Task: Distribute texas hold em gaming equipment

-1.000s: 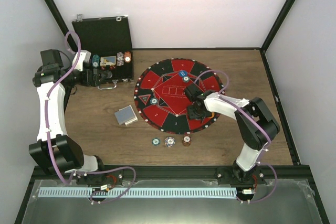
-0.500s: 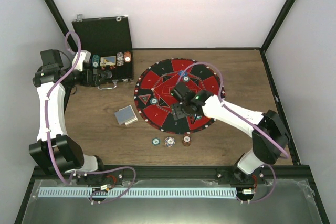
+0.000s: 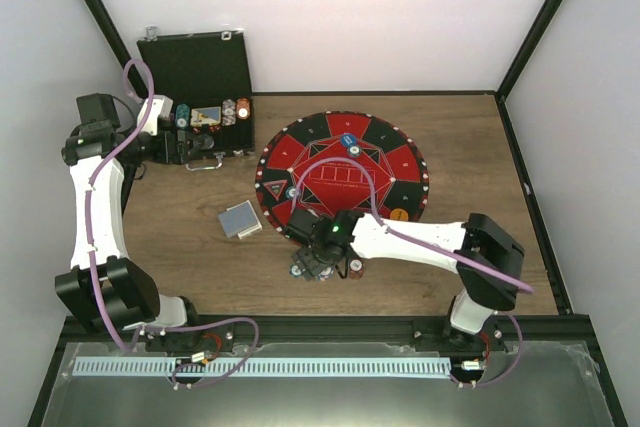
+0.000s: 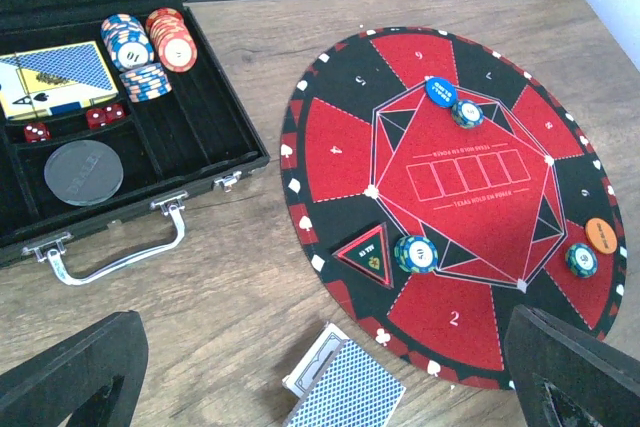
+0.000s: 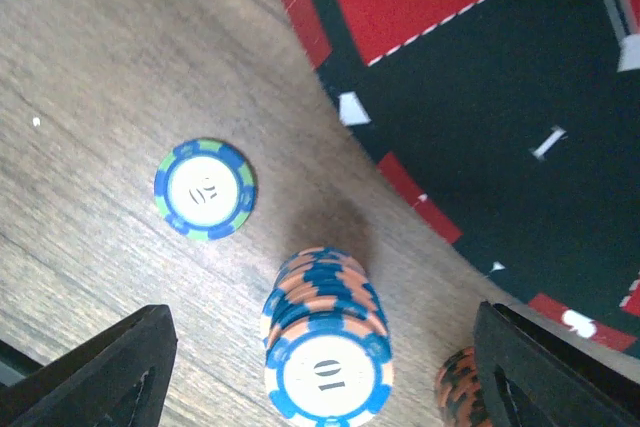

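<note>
The right gripper (image 5: pixel 322 322) hangs with its jaws spread and empty. It straddles the chip stack (image 5: pixel 328 347) at the bottom centre of its wrist view, probably lined up to pinch a chip for the next seat. Three lots of chips wait on the bare table (image 5: pixel 90 37) just off the mat (image 4: pixel 340 152): that stack, one flat green chip (image 5: pixel 205 189) to its upper left, and a brown stack (image 5: pixel 460 395) cut off at the bottom edge, height unclear.

On the mat lie three single chips (image 4: pixel 415 253), one blue disc (image 4: pixel 439 90) and one orange disc (image 4: pixel 599 234), spread over separate wedges, likely one per player. One deck of cards (image 4: pixel 345 392) lies at the bottom centre of the left wrist view. The left gripper (image 4: pixel 325 342) is wide open and holds nothing.
</note>
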